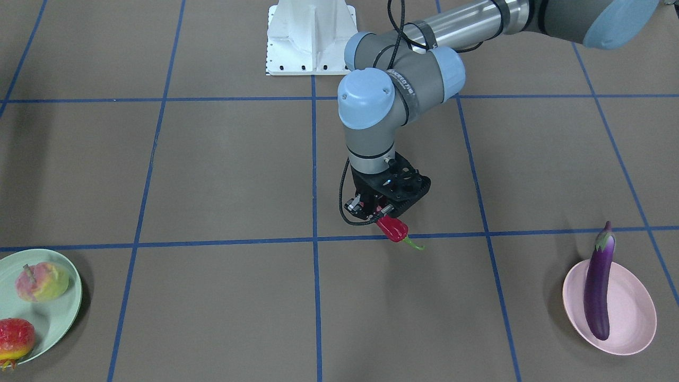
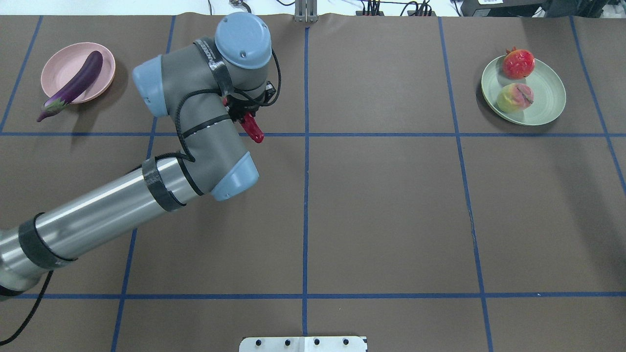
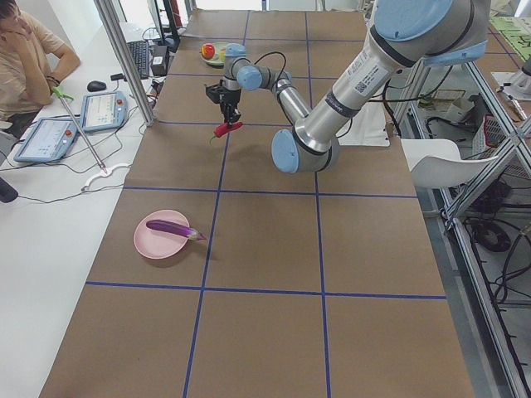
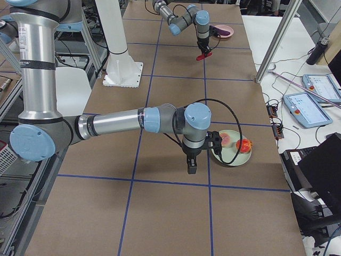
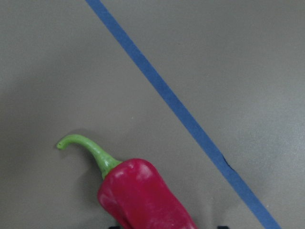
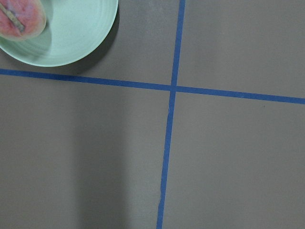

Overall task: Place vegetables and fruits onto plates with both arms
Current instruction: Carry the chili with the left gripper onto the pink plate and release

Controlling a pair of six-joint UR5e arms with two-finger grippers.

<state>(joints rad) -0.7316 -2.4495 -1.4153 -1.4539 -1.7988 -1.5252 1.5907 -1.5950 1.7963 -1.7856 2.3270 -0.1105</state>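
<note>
The left gripper (image 1: 383, 214), jaws clamped, holds the chili pepper (image 1: 393, 229) around its middle, apparently slanting downward, green stem pointing away from the robot.

Glossy red chili (image 1: 393, 229) in left pincer (image 1: 383, 216)

Robotics lab; grid-taped table (image 3: 265, 332), teach pendants (image 3: 104, 109), aluminium framing (image 3: 124, 58).

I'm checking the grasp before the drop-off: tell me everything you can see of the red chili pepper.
The chili pepper is glossy red, smooth like plastic, with a curved green stem. The left end effector grips the pepper's middle. It hangs tilted near a blue tape line, seemingly clear of the table, touching nothing else.
</note>
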